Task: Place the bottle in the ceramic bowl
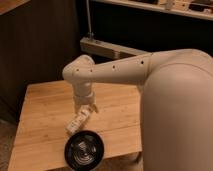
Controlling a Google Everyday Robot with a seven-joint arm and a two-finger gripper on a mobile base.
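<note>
Stretched arm (120, 70) leftward over wooden table (40, 110), wrist dropped straight down | sat ceramic bowl (68, 150) at table's front edge | lay bottle (76, 123) on table, just beside bowl's far rim | hovered part-open gripper (86, 109) above bottle's far end

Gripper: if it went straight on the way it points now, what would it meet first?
Probably the bottle: the gripper points down at the table, and the bottle's far end lies below its tip. The ceramic bowl lies nearer the front edge, seemingly off that line; depth is unclear.

High over-shoulder view down toward gripper (87, 108)
</note>
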